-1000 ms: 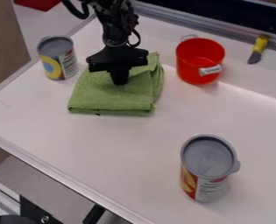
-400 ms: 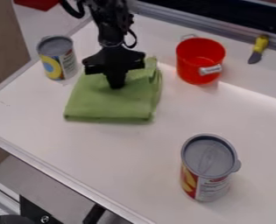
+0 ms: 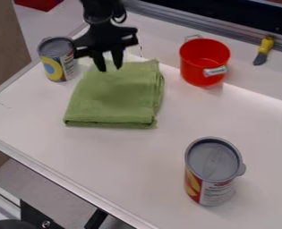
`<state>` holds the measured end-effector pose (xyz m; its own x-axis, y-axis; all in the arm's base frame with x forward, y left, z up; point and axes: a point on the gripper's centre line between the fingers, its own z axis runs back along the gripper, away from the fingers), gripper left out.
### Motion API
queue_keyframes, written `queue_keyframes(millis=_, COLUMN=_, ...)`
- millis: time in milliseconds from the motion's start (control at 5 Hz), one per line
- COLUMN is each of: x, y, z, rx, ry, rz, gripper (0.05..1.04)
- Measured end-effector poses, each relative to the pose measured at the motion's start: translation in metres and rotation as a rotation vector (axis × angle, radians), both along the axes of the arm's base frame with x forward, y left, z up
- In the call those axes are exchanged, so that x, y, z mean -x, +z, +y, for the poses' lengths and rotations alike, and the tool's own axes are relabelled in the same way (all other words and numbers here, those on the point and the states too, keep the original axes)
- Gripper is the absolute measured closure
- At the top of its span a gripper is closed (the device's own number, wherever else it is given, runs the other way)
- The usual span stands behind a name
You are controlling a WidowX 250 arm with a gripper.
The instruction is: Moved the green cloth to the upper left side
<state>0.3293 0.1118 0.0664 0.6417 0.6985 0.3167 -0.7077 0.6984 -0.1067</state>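
Gripper (image 3: pixel 110 69) has risen, spread above the green cloth (image 3: pixel 114 96) (snug spot: yellow-labelled can (image 3: pixel 56 67) close by), red pot (image 3: pixel 197 67) near.

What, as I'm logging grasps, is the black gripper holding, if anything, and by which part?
Nothing: the black two-finger gripper is open over the far edge of the folded green cloth, gripping none of it.

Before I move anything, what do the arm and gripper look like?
The arm is black, with a thin black cable looping beside it. The gripper is black too: a broad body that flares sideways, with two narrow, tapering fingers. I can make out no markings.
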Motion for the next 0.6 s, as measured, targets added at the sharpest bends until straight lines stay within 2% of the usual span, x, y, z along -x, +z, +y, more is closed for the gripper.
queue_keyframes(millis=200, x=0.017, y=0.005, z=-0.011, rx=0.026, ry=-0.034, rz=0.035, gripper=0.3)
queue_keyframes(millis=400, x=0.036, y=0.005, z=-0.022, rx=0.022, ry=-0.096, rz=0.087, gripper=0.089)
queue_keyframes(millis=600, x=0.052, y=0.002, z=-0.03, rx=0.036, ry=-0.175, rz=0.145, gripper=0.085)
